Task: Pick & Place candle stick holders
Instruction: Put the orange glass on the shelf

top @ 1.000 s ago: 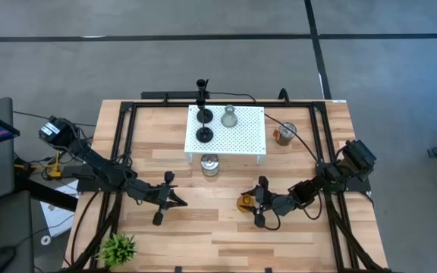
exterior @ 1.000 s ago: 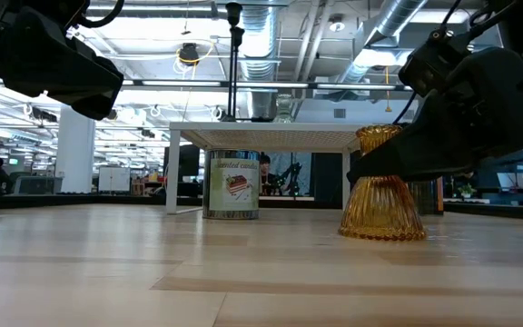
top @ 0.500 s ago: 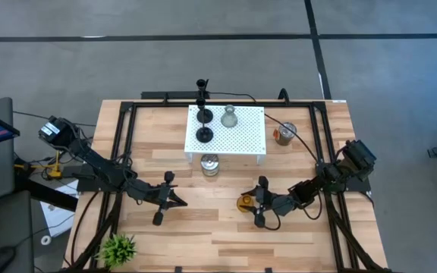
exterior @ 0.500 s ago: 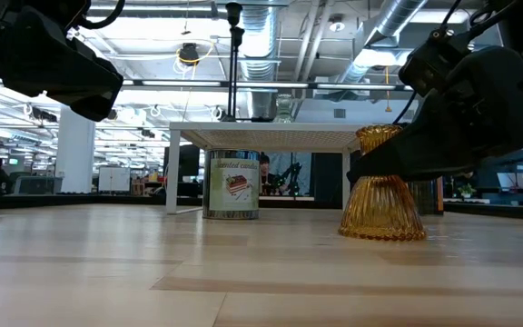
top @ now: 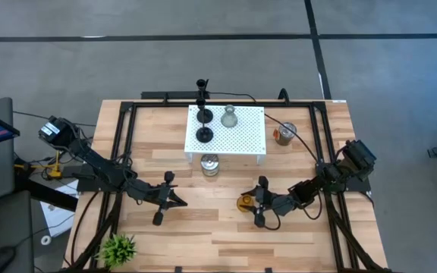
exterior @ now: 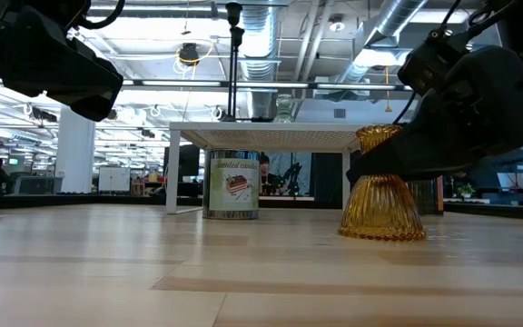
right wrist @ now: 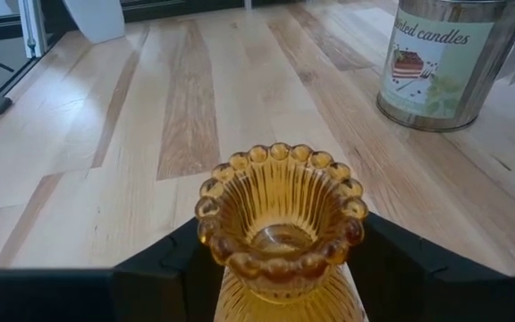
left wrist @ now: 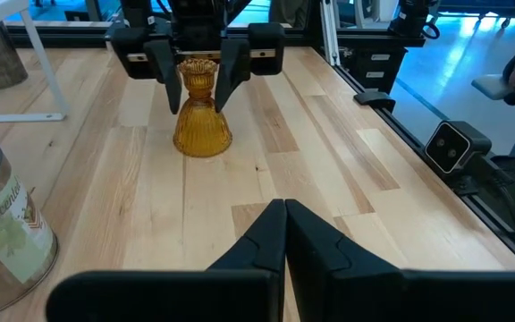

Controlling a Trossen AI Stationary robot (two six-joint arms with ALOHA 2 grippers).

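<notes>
A: How is the light?
B: Bright and even from overhead. In the high view the tabletop (top: 226, 224) carries only faint, short shadows.
A: Any glare?
B: In the low view the ceiling lamps (exterior: 189, 53) burn white, and the arms against them go nearly black.
A: Focus?
B: The amber holder (right wrist: 282, 224) is crisp in the right wrist view; the tin (right wrist: 436, 58) behind it is slightly soft. In the left wrist view, blue daylight spills in beyond the tabletop's edge.
</notes>
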